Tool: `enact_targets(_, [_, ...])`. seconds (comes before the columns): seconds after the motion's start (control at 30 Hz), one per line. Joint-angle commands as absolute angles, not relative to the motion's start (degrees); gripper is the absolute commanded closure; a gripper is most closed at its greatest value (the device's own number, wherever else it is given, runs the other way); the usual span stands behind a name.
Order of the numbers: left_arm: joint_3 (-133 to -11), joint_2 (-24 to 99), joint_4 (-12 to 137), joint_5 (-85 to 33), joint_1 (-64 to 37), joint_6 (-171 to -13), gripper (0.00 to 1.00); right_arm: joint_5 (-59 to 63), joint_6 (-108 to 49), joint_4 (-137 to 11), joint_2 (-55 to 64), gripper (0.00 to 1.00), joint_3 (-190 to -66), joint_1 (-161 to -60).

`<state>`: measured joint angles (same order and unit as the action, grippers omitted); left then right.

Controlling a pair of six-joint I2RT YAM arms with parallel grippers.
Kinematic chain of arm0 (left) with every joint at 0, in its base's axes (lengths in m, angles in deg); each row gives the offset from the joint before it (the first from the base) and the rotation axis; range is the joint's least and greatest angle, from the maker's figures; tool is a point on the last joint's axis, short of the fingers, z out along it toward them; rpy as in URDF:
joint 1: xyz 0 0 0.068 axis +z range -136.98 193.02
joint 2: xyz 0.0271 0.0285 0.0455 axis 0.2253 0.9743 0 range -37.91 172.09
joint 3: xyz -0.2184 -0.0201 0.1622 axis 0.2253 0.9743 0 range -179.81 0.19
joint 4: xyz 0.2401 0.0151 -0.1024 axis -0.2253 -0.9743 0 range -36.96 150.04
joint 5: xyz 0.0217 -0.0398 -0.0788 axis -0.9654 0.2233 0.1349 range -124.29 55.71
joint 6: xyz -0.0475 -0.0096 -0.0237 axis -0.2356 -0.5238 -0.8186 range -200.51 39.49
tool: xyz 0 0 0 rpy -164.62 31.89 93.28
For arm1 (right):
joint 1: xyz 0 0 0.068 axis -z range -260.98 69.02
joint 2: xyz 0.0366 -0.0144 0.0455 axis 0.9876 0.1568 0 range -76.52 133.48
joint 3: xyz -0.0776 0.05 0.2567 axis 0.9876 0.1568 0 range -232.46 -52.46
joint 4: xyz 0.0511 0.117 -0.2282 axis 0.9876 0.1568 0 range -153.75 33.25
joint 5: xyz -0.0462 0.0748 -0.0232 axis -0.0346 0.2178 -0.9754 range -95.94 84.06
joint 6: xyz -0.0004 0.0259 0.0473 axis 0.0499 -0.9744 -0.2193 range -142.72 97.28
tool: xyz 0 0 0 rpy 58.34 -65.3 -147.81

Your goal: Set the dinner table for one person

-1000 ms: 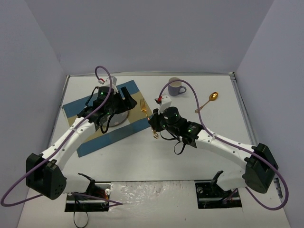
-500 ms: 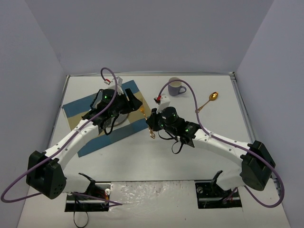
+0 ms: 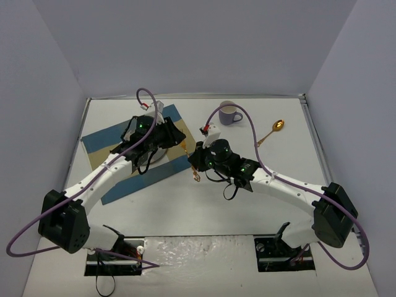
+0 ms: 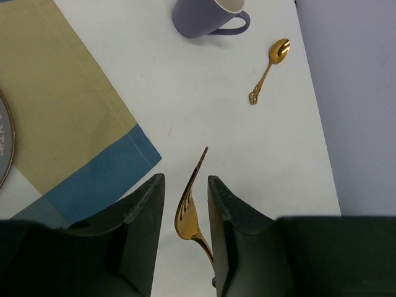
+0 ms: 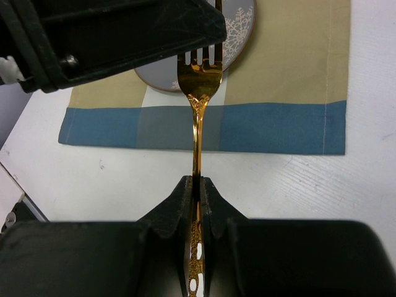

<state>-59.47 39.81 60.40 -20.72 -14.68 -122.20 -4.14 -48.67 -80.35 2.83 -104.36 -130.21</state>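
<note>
A gold fork point(image 3: 189, 156) is held above the white dinner table point(image 3: 185, 207). My right gripper point(image 3: 197, 164) is shut on its handle; in the right wrist view point(image 5: 197, 185) the fork point(image 5: 199, 93) points away over the placemat. My left gripper point(image 3: 176, 140) is open, and the fork's head point(image 4: 187, 210) stands between its two fingers point(image 4: 145, 210) without being clamped. A grey plate point(image 3: 162, 155) lies on the blue-and-tan placemat point(image 3: 102, 148), partly hidden by the left arm. A gold spoon point(image 3: 272, 132) and a purple mug point(image 3: 230, 113) are on the table at the back right.
The left wrist view shows the mug point(image 4: 204, 15), the spoon point(image 4: 269, 69), the placemat corner point(image 4: 62, 111) and the plate's edge point(image 4: 5, 142). The right wrist view shows the plate point(image 5: 240, 28) on the placemat point(image 5: 278, 93). Grey walls enclose the table.
</note>
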Motion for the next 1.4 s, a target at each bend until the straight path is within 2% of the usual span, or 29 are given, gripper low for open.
enact_targets(0.0, [-61.7, 39.1, 65.3, -19.5, -14.8, -121.6, 0.74, -3.8, -49.4, -86.0, 2.2, 1.0, -104.7, -130.7])
enact_targets(0.17, [-61.5, 38.4, 64.8, -19.7, -14.7, -121.1, 0.78, -3.7, -49.2, -86.0, 2.5, 1.0, -104.8, -130.7])
enact_targets(0.6, [-62.2, 35.8, 62.0, -20.7, -14.0, -118.2, 0.74, -3.4, -48.9, -86.0, 3.2, 1.0, -105.1, -130.7])
enact_targets(0.83, [-61.9, 36.9, 63.2, -18.9, -14.0, -118.6, 0.81, -3.0, -49.2, -86.4, 3.4, 1.0, -105.1, -130.7])
enact_targets(1.07, [-61.8, 36.8, 63.0, -18.7, -14.0, -117.7, 0.98, -3.3, -49.0, -86.1, 3.1, 1.0, -104.7, -130.7])
enact_targets(1.17, [-61.4, 36.3, 62.8, -19.1, -13.9, -116.5, 1.0, -3.3, -48.8, -86.0, 3.1, 1.0, -104.7, -130.7])
enact_targets(1.27, [-60.4, 35.0, 63.0, -19.3, -13.5, -114.1, 1.0, -3.5, -48.5, -85.8, 2.9, 0.89, -104.6, -130.7])
enact_targets(1.33, [-59.2, 34.0, 63.7, -19.2, -13.0, -112.6, 1.0, -3.6, -48.3, -85.6, 2.6, 0.75, -104.4, -130.7])
enact_targets(1.37, [-58.3, 33.1, 64.2, -19.2, -12.6, -112.1, 1.0, -3.6, -48.2, -85.7, 2.3, 0.65, -104.3, -130.7])
